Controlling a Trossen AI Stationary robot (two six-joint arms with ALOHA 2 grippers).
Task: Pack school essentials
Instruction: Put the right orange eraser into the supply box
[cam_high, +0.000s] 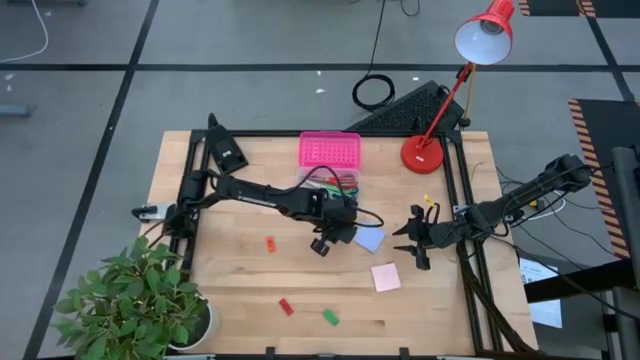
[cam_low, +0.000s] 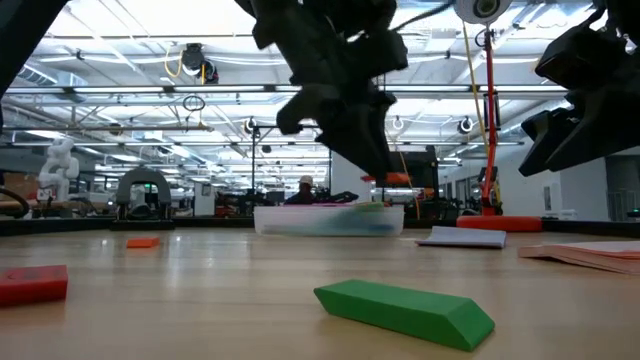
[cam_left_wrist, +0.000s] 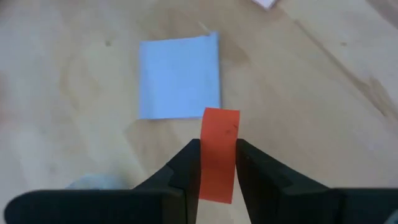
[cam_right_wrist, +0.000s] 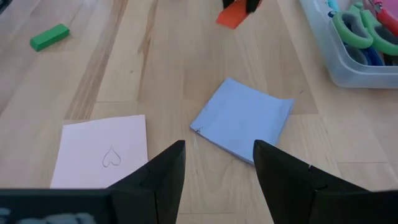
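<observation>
My left gripper (cam_left_wrist: 217, 149) is shut on a small red eraser (cam_left_wrist: 219, 152) and hangs above the table mid-centre (cam_high: 348, 230), beside the blue notepad (cam_high: 368, 239). The clear box (cam_high: 335, 183) holding the scissors (cam_right_wrist: 354, 28) stands just behind it, with the pink lid (cam_high: 330, 150) lying farther back. My right gripper (cam_right_wrist: 217, 152) is open, low over the table to the right of the blue notepad (cam_right_wrist: 242, 118), touching nothing. The pink notepad (cam_high: 385, 277) lies flat nearer the front. Two red erasers (cam_high: 270, 243) (cam_high: 286, 306) and a green eraser (cam_high: 329, 317) lie loose on the wood. My left gripper pinches the red eraser by its two long sides (cam_left_wrist: 217, 180) between both fingers. The eraser's free end (cam_left_wrist: 221, 118) sticks out past the fingertips. The fingers come from above, slanting down, and the eraser is lifted clear of the table.
A red desk lamp (cam_high: 425, 150) stands at the back right, and a potted plant (cam_high: 140, 300) fills the front left corner. A black frame rail (cam_high: 455, 190) runs along the table's right side. Bare wood lies between the loose erasers at the front.
</observation>
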